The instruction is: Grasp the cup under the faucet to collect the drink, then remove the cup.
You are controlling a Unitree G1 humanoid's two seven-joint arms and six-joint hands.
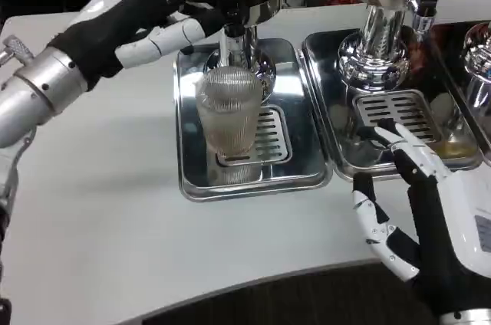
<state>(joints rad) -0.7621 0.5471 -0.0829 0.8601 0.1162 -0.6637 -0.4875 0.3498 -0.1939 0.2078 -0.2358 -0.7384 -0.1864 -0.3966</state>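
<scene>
Ribbed clear glass cup (229,110) standing upright on the slotted grate of a steel drip tray (192,179), directly under the faucet (232,40).

Left robot hand (157,14) reaches at the faucet, grip unclear; right robot hand (414,202) hovers open above the white tabletop (100,210).

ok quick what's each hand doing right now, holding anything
Left hand: up at the dispenser faucet above the ribbed glass cup; whether it grips the tap cannot be told.
Right hand: open, holding nothing.
</scene>
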